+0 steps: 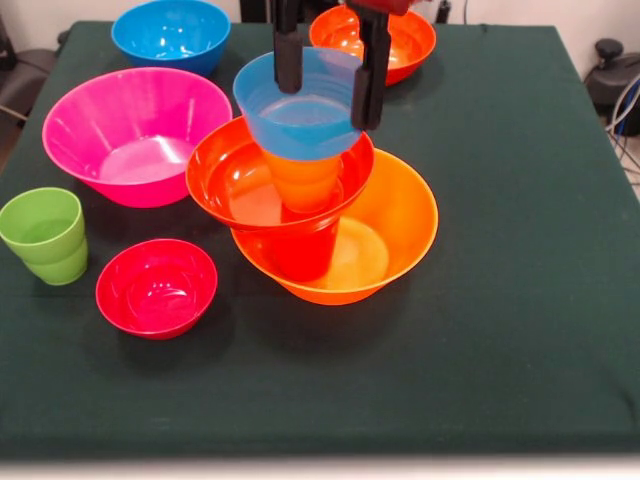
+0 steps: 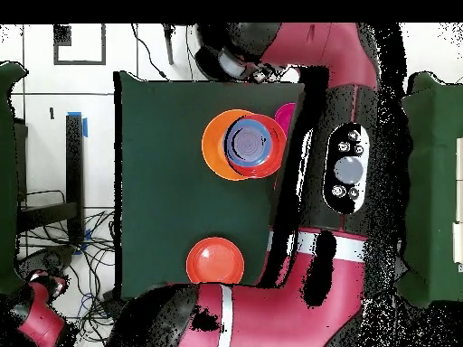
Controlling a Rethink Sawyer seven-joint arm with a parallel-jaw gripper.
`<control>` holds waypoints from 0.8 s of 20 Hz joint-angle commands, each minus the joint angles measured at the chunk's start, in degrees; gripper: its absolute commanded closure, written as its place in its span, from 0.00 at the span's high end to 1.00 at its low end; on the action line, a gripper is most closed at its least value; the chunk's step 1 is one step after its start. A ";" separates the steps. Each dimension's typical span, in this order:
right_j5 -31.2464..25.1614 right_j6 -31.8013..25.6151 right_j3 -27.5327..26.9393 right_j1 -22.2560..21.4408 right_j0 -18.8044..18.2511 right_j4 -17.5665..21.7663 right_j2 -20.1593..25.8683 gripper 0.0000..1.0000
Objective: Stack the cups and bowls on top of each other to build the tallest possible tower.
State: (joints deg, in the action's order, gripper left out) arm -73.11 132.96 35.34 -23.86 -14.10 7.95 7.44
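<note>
The jaws are gripping a small blue bowl (image 1: 300, 105) atop the tower (image 1: 330, 215), while four bowls and the green cup (image 1: 45, 235) are waiting beside them.

No readable text (bowls, cups included)

Tool (image 1: 325, 95) cut off by the front view's top edge, arm (image 2: 339, 135) hiding pink bowl (image 2: 286, 117) overhead, tabletop (image 2: 172, 181) partly covered.
</note>
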 commanded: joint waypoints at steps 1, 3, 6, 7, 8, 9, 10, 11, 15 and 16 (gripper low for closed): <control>-9.97 -22.09 -9.80 7.45 -1.03 5.89 5.48 1.00; -11.26 -23.43 -11.89 8.16 -1.07 5.90 5.50 1.00; -12.26 -25.24 -14.21 9.31 -1.32 5.62 5.58 1.00; -12.43 -25.67 -14.87 9.79 -1.41 5.46 5.62 1.00; -12.60 -26.10 -15.53 10.28 -1.50 5.30 5.66 1.00; -12.74 -26.55 -16.00 10.56 -1.58 5.17 5.57 1.00; -12.87 -27.00 -16.48 10.83 -1.65 5.04 5.49 1.00; -12.91 -27.53 -16.82 11.15 -1.78 4.81 5.51 1.00; -13.29 -29.78 -18.49 12.52 -2.43 4.19 5.72 1.00; -12.92 -30.35 -18.69 12.86 -2.61 4.07 5.78 1.00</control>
State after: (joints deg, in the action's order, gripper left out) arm -80.60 120.82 19.48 -14.06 -14.49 8.60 8.04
